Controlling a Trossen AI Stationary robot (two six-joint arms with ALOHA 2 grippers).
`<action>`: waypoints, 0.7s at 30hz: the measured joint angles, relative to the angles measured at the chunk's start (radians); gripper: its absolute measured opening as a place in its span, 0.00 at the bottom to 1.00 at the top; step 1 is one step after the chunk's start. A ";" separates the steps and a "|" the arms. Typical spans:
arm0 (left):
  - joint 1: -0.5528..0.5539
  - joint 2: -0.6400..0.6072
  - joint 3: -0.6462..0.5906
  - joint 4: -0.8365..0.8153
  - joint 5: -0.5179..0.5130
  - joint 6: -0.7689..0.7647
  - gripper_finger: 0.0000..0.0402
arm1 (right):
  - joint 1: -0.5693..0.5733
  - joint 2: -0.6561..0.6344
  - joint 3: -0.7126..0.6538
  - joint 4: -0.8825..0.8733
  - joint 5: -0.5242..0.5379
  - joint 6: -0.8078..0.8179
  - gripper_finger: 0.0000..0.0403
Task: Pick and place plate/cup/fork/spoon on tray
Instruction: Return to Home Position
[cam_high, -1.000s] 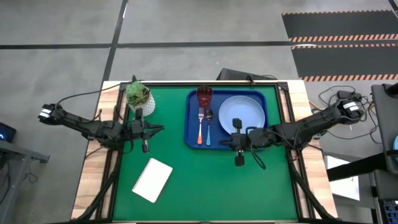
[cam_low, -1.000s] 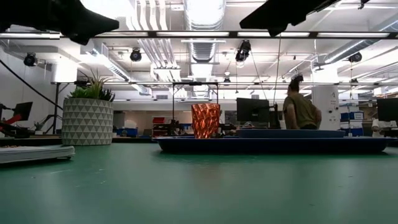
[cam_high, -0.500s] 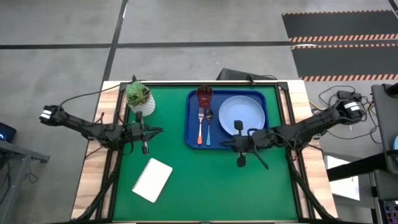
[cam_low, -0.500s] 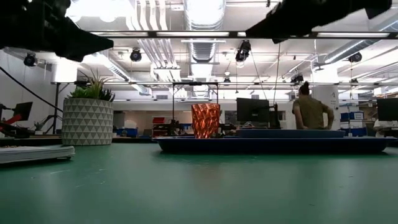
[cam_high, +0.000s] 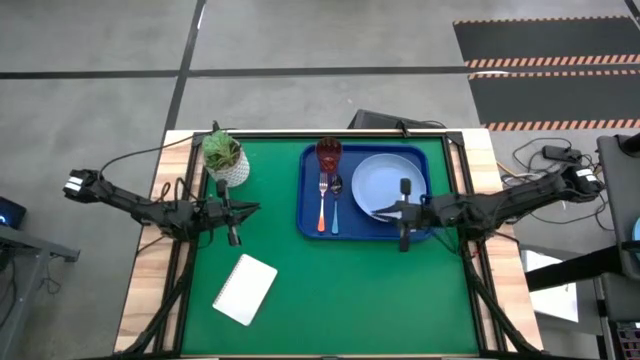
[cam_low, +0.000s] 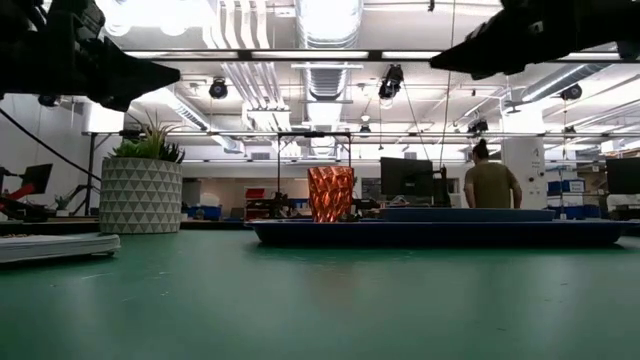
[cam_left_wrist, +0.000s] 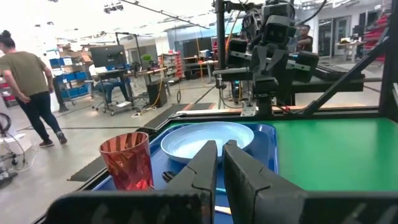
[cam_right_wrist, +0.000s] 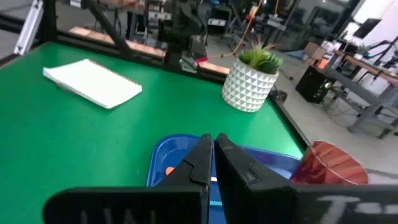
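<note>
Seemingly finished: round light-blue plate (cam_high: 388, 183), dark-red tumbler cup (cam_high: 329, 154), orange-handled fork (cam_high: 322, 202), teal-handled spoon (cam_high: 336, 204) all inside dark-blue rectangular tray (cam_high: 311, 226), beside clenched, empty right gripper (cam_high: 376, 214); left gripper (cam_high: 257, 208) clenched, empty.

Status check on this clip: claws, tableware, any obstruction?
Left claw shut, empty, beside plant pot. Right claw shut, empty, at tray edge. Plate, cup, fork, spoon on tray. Nothing blocking.

green-matted table (cam_high: 340, 290) with wooden side edges; dark-blue tray (cam_high: 312, 222) lying at far centre-right, white plant pot (cam_high: 223, 156) at far left, white notepad (cam_high: 245, 289) near left.
</note>
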 joint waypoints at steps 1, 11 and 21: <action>0.000 0.000 0.000 0.000 -0.004 0.000 0.02 | -0.001 -0.033 -0.011 -0.011 0.000 0.000 0.02; 0.000 0.000 -0.004 0.000 -0.018 0.000 0.02 | 0.000 -0.352 -0.123 -0.104 0.000 0.021 0.02; 0.000 0.002 -0.012 -0.001 -0.024 -0.025 0.02 | -0.019 -0.554 -0.241 -0.107 0.054 0.000 0.02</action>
